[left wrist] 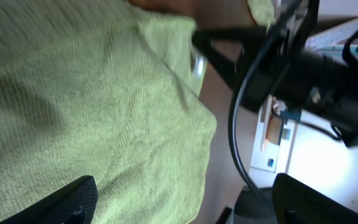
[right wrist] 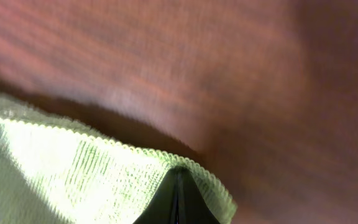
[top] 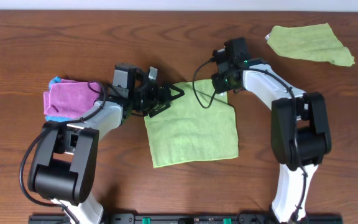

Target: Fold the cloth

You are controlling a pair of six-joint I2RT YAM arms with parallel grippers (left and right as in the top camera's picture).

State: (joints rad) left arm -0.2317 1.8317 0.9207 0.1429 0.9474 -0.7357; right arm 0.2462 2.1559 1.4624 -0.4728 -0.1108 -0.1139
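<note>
Lime-green square microfibre cloth (top: 194,134) lies spread flat at the centre of the brown wooden counter (top: 166,37), between the two arms. A duller green crumpled cloth (top: 309,43) lies near the far right corner. A folded pink cloth with teal edging (top: 70,99) sits at the left. Left hand (top: 168,101): jaws wide apart over the lime-green cloth's far left corner, gripping nothing. Right hand (top: 219,84): jaws closed, pinching the far right corner's hem.
</note>
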